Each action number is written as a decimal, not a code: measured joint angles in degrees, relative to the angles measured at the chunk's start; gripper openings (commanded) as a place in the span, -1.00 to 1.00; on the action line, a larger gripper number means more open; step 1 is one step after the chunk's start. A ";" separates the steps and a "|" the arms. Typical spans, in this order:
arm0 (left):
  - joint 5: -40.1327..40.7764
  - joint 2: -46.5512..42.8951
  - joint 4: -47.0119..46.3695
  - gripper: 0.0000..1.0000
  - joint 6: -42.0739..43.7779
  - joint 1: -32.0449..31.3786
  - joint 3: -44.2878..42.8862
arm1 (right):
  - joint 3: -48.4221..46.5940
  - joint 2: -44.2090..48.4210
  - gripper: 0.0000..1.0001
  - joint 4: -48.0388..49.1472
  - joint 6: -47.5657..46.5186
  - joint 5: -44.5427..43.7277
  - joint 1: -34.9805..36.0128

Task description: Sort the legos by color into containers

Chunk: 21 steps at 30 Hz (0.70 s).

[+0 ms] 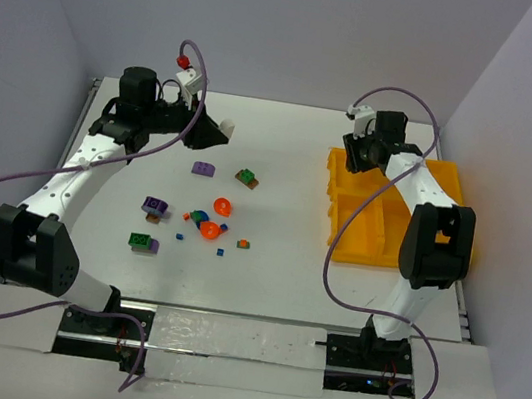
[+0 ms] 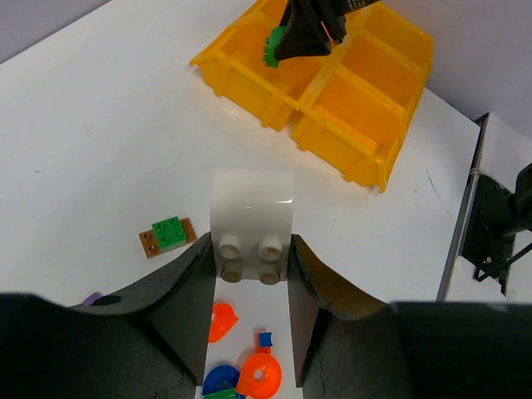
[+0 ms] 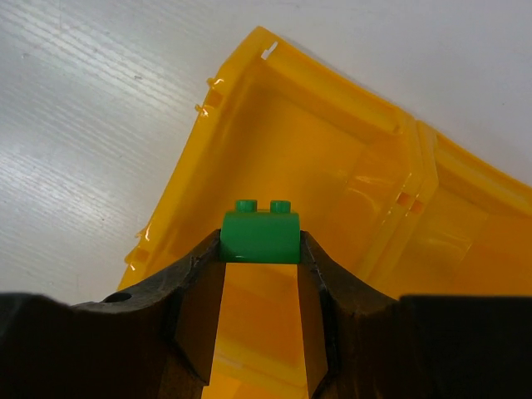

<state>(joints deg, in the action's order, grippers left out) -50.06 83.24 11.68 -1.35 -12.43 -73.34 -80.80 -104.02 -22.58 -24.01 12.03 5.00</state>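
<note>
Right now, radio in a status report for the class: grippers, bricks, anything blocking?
Left gripper shut on white rounded plastic brick. Right gripper shut on green studded plastic brick, above yellow-orange plastic tray compartment. Nothing blocking.

Legos (image 1: 209,231) scattered on table (image 1: 292,163) left of centre, tray (image 1: 356,236) at right, one lego (image 3: 259,237) above tray

The left tool (image 2: 251,268) clamps a white brick (image 2: 251,218). Beyond the white brick, the right tool (image 2: 288,43) holds a green brick (image 2: 272,46) over the yellow tray (image 2: 359,162).

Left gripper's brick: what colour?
White. The white brick shows best in the left wrist view, held in the left gripper.
</note>
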 measured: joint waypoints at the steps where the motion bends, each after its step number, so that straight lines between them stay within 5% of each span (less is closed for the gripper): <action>1: 0.14 0.00 0.13 -0.98 0.10 0.00 0.00 | -0.27 -0.51 -0.43 -0.06 0.05 -0.10 -0.02; 3: 0.24 -0.01 0.24 -0.98 0.20 -0.01 0.00 | -0.99 -1.64 -0.16 -0.05 0.11 -0.19 -0.05; 11: 0.36 0.00 0.71 -0.97 0.88 -0.02 0.00 | -4.83 -2.39 0.42 -1.31 0.98 -0.43 -0.07; 21: 5.29 -3.26 0.36 -0.97 8.58 -3.23 3.58 | -11.88 2.35 0.54 -6.85 11.63 10.60 -0.04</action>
<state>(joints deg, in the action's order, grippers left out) -44.77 79.98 12.04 7.23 -15.66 -69.76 -92.68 -101.67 -29.44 -12.38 22.64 4.96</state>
